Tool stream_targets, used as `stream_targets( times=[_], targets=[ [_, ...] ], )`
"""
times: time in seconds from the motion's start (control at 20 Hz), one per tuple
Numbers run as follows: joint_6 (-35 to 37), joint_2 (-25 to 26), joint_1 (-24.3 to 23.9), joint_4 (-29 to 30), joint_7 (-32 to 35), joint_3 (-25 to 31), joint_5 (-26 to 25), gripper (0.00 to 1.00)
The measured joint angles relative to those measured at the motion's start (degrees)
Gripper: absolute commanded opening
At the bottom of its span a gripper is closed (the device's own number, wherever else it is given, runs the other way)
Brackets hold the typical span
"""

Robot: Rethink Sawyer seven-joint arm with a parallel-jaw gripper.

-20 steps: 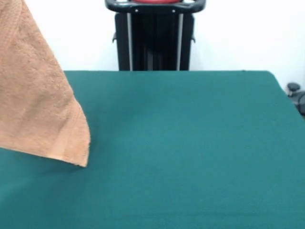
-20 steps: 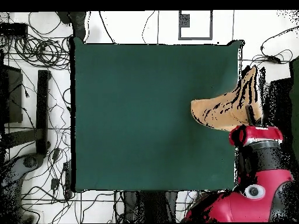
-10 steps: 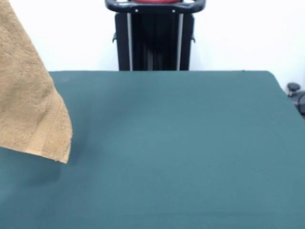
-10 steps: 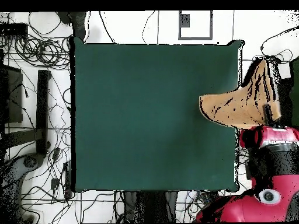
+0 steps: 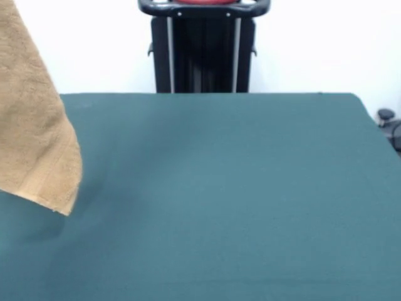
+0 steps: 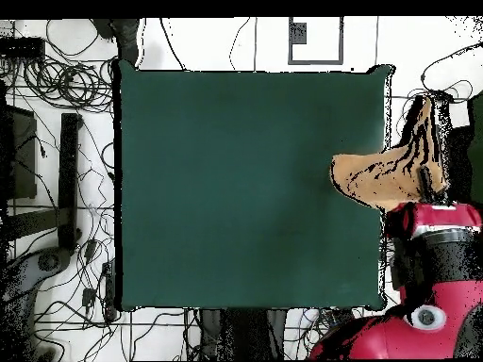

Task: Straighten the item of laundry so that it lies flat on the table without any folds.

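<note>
The tool's grip cannot be told; it is hidden. The towel (image 5: 34, 125) hangs lifted off the surface at the worktop's (image 5: 225, 188) edge, beside the red arm (image 6: 429, 283). Around lie a white wall (image 5: 326, 44), the black pedestal (image 5: 203, 50) and tangled floor cables (image 6: 57, 85).

table (image 6: 236, 189): big dark green rectangle, bare across most of its top
towel (image 6: 391, 170): orange-tan, bunched, over the table's right edge, part over the green, part past the edge; one end tapers up beyond the edge
arm (image 6: 429, 273): red and black, off the table's lower right corner, upper end next to the towel; gripper can't be made out
cables (image 6: 61, 85): tangled on the white floor left of the table
</note>
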Motion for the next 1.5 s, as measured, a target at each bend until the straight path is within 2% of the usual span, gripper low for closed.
stream_targets(
  times=[0.25, 0.35, 0.4, 0.6, 0.65, 0.7, 0.85, 0.9, 1.05, 1.2, 1.5],
  targets=[
    [-5.18, -2.45, 1.17, 2.53, 5.14, -2.48, -19.47, 0.0],
    [-7.21, -3.65, 1.2, 3.4, 9.83, -3.56, -28.56, 0.0],
    [-8.31, -4.59, 1.21, 3.91, 15.04, -4.5, -35.54, 0.0],
    [-8.77, -6.12, 1.37, 4.78, 26.98, -6.3, -45.35, 0.0],
    [-8.84, -6.28, 1.4, 4.86, 28.24, -6.49, -46.14, 0.0],
    [-8.83, -7.13, 1.63, 5.26, 35.23, -7.46, -49.64, 0.0],
    [-8.8, -7.97, 1.74, 5.4, 40.87, -8.16, -51.95, 0.0],
    [-8.81, -8.87, 1.72, 5.41, 45.5, -8.79, -53.84, 0.0],
    [-8.81, -10.2, 1.68, 5.42, 49.92, -9.12, -55.89, 0.0],
    [-8.81, -11.49, 1.51, 5.42, 52.33, -9.12, -57.95, 0.0],
    [-8.8, -13.92, -0.44, 5.43, 52.66, -8.77, -62.7, 0.0]
  ],
)
